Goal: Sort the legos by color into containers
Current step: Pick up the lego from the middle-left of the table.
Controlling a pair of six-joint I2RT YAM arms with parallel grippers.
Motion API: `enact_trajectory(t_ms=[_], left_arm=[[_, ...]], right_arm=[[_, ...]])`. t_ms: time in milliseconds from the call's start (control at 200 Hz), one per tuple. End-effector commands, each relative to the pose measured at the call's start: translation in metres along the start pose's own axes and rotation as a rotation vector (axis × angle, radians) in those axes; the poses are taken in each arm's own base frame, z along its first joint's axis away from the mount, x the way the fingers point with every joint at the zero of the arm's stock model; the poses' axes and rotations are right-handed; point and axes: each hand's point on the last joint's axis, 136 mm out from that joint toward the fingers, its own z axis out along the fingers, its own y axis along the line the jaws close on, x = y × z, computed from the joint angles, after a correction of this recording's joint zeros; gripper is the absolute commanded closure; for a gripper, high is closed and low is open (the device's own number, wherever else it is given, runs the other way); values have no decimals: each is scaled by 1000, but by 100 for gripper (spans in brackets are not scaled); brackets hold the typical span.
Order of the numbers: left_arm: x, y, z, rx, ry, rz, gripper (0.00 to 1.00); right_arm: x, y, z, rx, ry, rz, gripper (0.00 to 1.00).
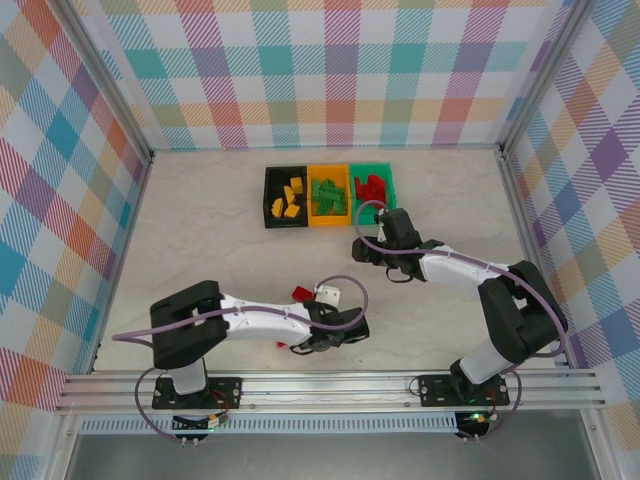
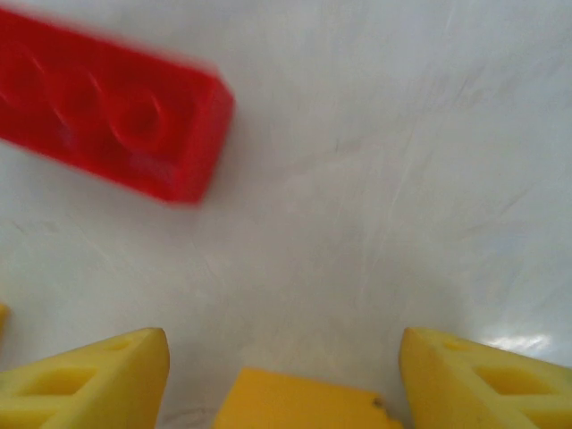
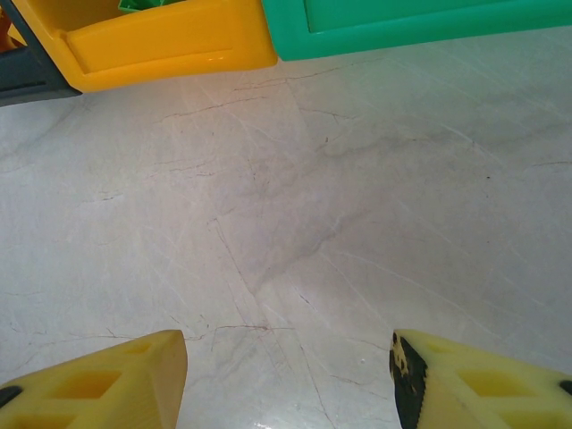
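Sorting legos by colour: one red brick [image 2: 116,125] lying ahead of the left gripper [image 2: 284,347].

Left jaws partly open, clamping nothing; low between the fingers [image 2: 80,384], a yellow-orange block [image 2: 304,402] with a gap showing on one side. Red brick up and to the left of those tips, flat on the table [image 2: 375,179], clear of them, blurred. Right gripper [image 3: 286,344] parted over bare table, empty, near the orange bin [image 3: 170,40] and green bin [image 3: 411,22]. Seen from above: yellow bricks [image 1: 290,197] in the black bin [image 1: 266,200], green bricks [image 1: 329,195] in the orange bin, red bricks [image 1: 373,187] in the green bin.
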Motion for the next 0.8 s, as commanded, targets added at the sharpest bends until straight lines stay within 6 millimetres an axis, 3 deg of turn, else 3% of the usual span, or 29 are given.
enact_trajectory(t_ms=[0,140,245,420,555,660,795], left_arm=[[27,8,0,-25,104,19,34],[16,14,-17,-75,38,59,34],[15,17,-15,-113,36,78,35],[16,14,-11,-111,37,71,46],[13,15,-14,-106,23,59,63],[4,15,-23,-95,-4,47,84],[-14,17,-40,-95,-64,33,87]], right_arm=[[-2,6,-1,-21,-9,3,38],[-2,7,0,-31,-8,6,38],[-2,7,0,-30,-7,6,38],[-3,6,-2,-25,-12,3,38],[-3,6,-3,-22,-16,1,38],[-2,6,-2,-22,-11,2,38],[-3,6,-3,-22,-14,3,38]])
